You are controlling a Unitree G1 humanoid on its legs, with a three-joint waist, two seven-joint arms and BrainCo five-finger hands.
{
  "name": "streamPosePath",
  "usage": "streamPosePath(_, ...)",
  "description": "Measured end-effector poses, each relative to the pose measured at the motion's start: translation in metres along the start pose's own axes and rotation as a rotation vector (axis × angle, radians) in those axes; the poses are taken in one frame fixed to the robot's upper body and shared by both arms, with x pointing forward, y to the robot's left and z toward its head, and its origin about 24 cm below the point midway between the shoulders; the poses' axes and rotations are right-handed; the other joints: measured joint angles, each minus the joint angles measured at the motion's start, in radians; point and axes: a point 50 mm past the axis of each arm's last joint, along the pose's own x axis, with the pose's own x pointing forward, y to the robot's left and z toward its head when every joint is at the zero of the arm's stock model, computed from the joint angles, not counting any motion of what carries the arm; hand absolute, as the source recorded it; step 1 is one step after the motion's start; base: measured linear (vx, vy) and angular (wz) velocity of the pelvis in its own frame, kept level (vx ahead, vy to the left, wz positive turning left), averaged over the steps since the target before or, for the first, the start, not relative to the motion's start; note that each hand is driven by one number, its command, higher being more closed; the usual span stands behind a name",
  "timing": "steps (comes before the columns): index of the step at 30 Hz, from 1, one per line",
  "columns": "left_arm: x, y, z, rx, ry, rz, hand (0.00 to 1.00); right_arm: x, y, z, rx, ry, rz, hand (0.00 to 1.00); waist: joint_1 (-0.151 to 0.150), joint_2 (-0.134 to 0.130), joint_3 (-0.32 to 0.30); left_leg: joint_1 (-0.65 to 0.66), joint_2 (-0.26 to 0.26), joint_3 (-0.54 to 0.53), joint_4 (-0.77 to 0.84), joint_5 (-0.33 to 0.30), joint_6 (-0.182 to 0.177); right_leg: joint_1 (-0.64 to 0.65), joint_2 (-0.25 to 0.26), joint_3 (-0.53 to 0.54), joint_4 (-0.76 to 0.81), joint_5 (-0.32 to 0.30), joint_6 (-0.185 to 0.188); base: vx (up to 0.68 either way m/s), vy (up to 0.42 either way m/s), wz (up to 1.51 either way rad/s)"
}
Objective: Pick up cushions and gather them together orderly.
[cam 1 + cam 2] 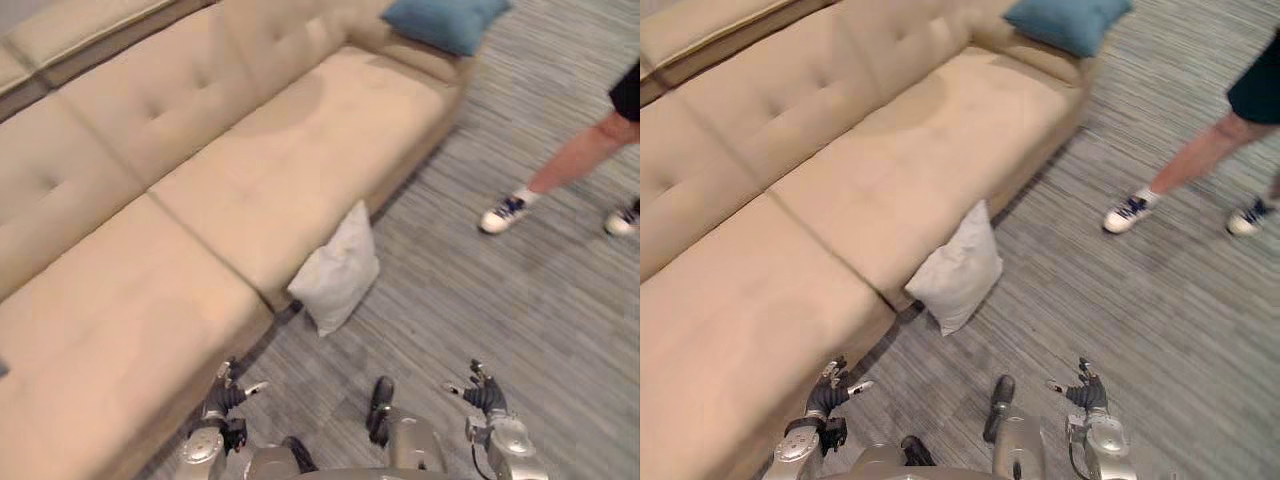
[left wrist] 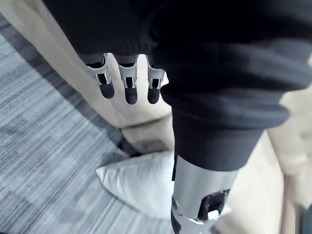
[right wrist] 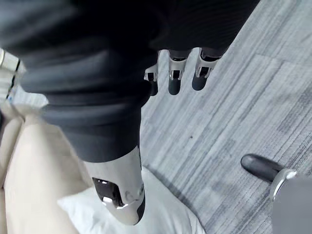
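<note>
Cut off: the blue cushion [image 1: 445, 20] at 1 o'clock in the left eye view is clipped by the upper edge. The sofa [image 1: 250, 170] runs out past 9 and 7 o'clock.
Person: at 3 o'clock a bare leg [image 1: 580, 155] and two shoes [image 1: 503, 213] on the floor. The rest is past the edge, and the second shoe is half cut.
Hard to make out: in both wrist views part of the white cushion [image 1: 338, 270] sits behind the hand's own silver and dark parts. I cannot tell how much of its lower edge touches the floor.
White cushion, place: just right of centre, standing tilted on the floor and leaning against the sofa's front face, touching it.
White cushion, make: plump and square, with pointed corners and smooth pale cloth.
Blue cushion, place: on the armrest at the far end of the sofa, well apart from the white one.
Blue cushion, make: flat-lying, matte blue cloth.
Sofa, make: beige, soft suede-like cover, with a tufted back showing button dimples. Seams divide the seat into sections.
Floor [image 1: 500, 320]: grey carpet with fine streaked lines.
Left hand [image 1: 228, 393]: at 7 o'clock, beside the sofa front. Its fingers [image 2: 127, 87] are straight, loose and empty.
Right hand [image 1: 483, 393]: at 5 o'clock over the carpet. Its fingers [image 3: 174, 80] are straight and holding nothing.
Both hands: near the white cushion, not touching it.
</note>
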Motion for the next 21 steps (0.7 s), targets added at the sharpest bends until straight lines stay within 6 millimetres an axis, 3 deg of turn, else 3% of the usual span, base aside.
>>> streamPosePath(1, 0.0, -0.001, -0.001, -0.001, 0.007, -0.001, 0.0, 0.0, 0.001, 0.0, -0.011, 0.001, 0.004, 0.0, -0.004, 0.006, 0.0, 0.012, 0.008, -0.002, 0.003, -0.005, -0.009, -0.006, 0.012, 0.02, 0.012, -0.008, 0.001, 0.17, -0.213, -1.11)
streamPosePath(3, -0.001, -0.002, -0.005, 0.011, 0.024, -0.006, 0.0, -0.001, 0.003, -0.001, -0.046, 0.003, 0.017, 0.0, -0.005, 0.022, -0.005, 0.017, 0.074, -0.011, 0.105, -0.021, -0.036, -0.011, 0.064, 0.07, 0.021, -0.04, -0.002, 0.16, -0.19, -1.11)
streamPosePath(4, -0.001, -0.002, -0.006, 0.015, 0.028, -0.007, 0.0, 0.001, 0.007, 0.002, -0.08, -0.008, 0.043, 0.0, 0.004, 0.03, -0.001, -0.034, 0.17, -0.072, 0.318, -0.005, -0.01, 0.011, 0.118, 0.104, -0.006, -0.045, -0.007, 0.15, -0.182, -1.17)
streamPosePath(5, -0.001, -0.003, -0.01, 0.017, 0.044, -0.01, 0.0, 0.002, 0.01, 0.004, -0.107, -0.016, 0.058, 0.0, 0.004, 0.04, 0.007, -0.077, 0.224, -0.137, 0.448, 0.03, 0.045, 0.04, 0.151, 0.119, -0.031, -0.046, -0.008, 0.18, -0.203, -1.15)
streamPosePath(6, -0.002, -0.004, -0.013, 0.02, 0.058, -0.013, 0.0, 0.002, 0.012, 0.005, -0.124, -0.02, 0.068, 0.0, 0.004, 0.043, 0.009, -0.103, 0.244, -0.189, 0.523, 0.066, 0.069, 0.056, 0.168, 0.137, -0.041, -0.048, -0.011, 0.18, -0.095, -1.03)
streamPosePath(7, -0.003, -0.008, -0.017, 0.014, 0.077, -0.021, 0.0, 0.004, 0.016, 0.009, -0.141, -0.032, 0.087, 0.0, 0.005, 0.042, 0.024, -0.173, 0.23, -0.333, 0.654, 0.033, 0.027, 0.091, 0.19, 0.185, -0.054, -0.056, -0.024, 0.16, -0.017, -0.9)
streamPosePath(9, -0.003, -0.014, -0.018, 0.001, 0.078, -0.031, 0.0, 0.006, 0.018, 0.012, -0.148, -0.037, 0.093, 0.0, 0.024, 0.034, 0.034, -0.242, 0.155, -0.43, 0.673, -0.004, 0.002, 0.124, 0.19, 0.231, -0.066, -0.06, -0.031, 0.2, 0.04, -0.9)
streamPosePath(12, -0.003, -0.022, -0.015, -0.004, 0.062, -0.05, 0.0, 0.006, 0.017, 0.011, -0.15, -0.03, 0.089, 0.0, 0.06, 0.03, 0.042, -0.321, 0.037, -0.49, 0.445, -0.009, -0.001, 0.166, 0.186, 0.267, -0.095, -0.061, -0.031, 0.2, 0.086, -0.58)
streamPosePath(14, -0.003, -0.022, -0.013, -0.007, 0.055, -0.05, 0.0, 0.007, 0.017, 0.014, -0.147, -0.039, 0.086, 0.0, 0.068, 0.048, 0.046, -0.334, -0.016, -0.505, 0.225, 0.013, -0.008, 0.18, 0.187, 0.271, -0.091, -0.07, -0.01, 0.21, 0.127, -0.36)
streamPosePath(15, -0.004, -0.024, -0.014, -0.014, 0.058, -0.048, 0.0, 0.007, 0.016, 0.014, -0.148, -0.037, 0.082, 0.0, 0.085, 0.061, 0.043, -0.315, -0.043, -0.517, 0.145, 0.103, 0.067, 0.18, 0.187, 0.291, -0.075, -0.087, 0.016, 0.21, 0.149, -0.44)
streamPosePath(16, -0.004, -0.023, -0.015, -0.018, 0.061, -0.043, 0.0, 0.007, 0.018, 0.014, -0.15, -0.038, 0.087, 0.0, 0.09, 0.056, 0.039, -0.301, -0.058, -0.506, 0.134, 0.098, 0.083, 0.188, 0.182, 0.304, -0.072, -0.096, 0.03, 0.25, 0.147, -0.24)
streamPosePath(19, -0.006, -0.029, -0.018, -0.035, 0.071, -0.05, 0.0, 0.008, 0.016, 0.02, -0.161, -0.061, 0.08, 0.0, 0.09, 0.02, 0.032, -0.256, -0.129, -0.502, 0.089, 0.063, 0.119, 0.168, 0.097, 0.308, 0.047, -0.187, 0.107, 0.3, 0.156, 0.2)
streamPosePath(20, -0.008, -0.03, -0.022, -0.039, 0.084, -0.05, 0.0, 0.008, 0.015, 0.021, -0.179, -0.064, 0.078, 0.0, 0.082, 0.013, 0.03, -0.23, -0.156, -0.505, 0.089, 0.043, 0.129, 0.161, 0.058, 0.31, 0.138, -0.218, 0.145, 0.32, 0.155, 0.35)
streamPosePath(21, -0.01, -0.028, -0.026, -0.038, 0.097, -0.045, 0.0, 0.009, 0.017, 0.023, -0.191, -0.07, 0.084, 0.0, 0.077, 0.011, 0.03, -0.199, -0.18, -0.518, 0.088, 0.021, 0.142, 0.139, 0.022, 0.318, 0.257, -0.227, 0.161, 0.38, 0.193, 0.38)
